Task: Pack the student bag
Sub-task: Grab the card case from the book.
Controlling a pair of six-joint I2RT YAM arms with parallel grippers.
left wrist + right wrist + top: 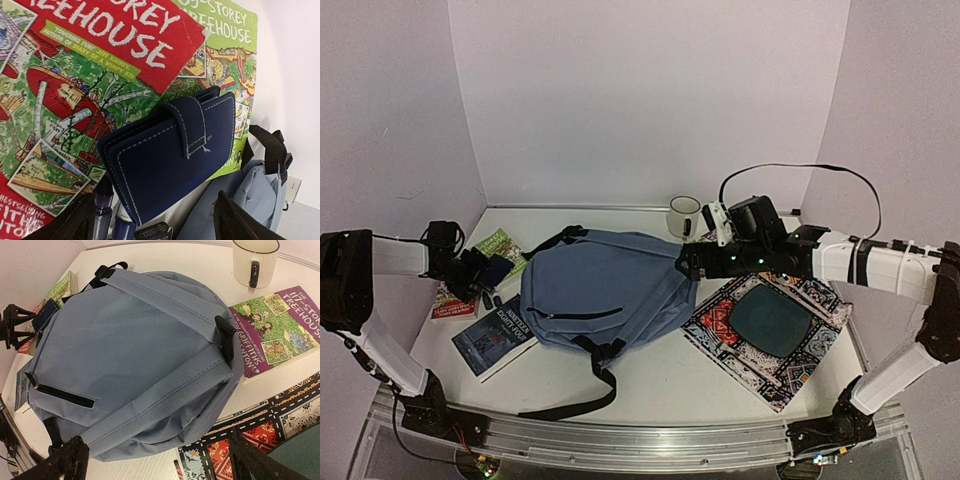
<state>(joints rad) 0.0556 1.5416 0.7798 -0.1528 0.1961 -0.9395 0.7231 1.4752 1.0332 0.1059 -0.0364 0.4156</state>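
At the left of the desk [650, 390] a red book [90, 75] is seen, on which "STOREY TREEHOUSE" and "TOWERING FUN! JEFF KINNEY, AUTHOR OF DIARY OF A WIMPY KID" can be read. It partly covers a green book [225, 60] with the same title. A navy wallet [170, 155] with white stitching lies over both. The left fingers [70, 225] are spread wide on either side of its lower end, with no touch visible, and two dark blue pens [102, 200] lie beside it. Nearby is a dark book [495, 335] whose title is too small to read. The student bag [605, 290], slate-blue with a dark pocket zip and black straps, lies flat in the middle of the desk. Behind it stands a white ribbed mug [255, 262]. A purple book [280, 325] marked "THE 117 STOR" and "GRIFFITHS" is partly covered by the bag, and a patterned mat [770, 330] lies at the right. The right fingers [70, 460] are held wide open above the bag, with nothing between them.
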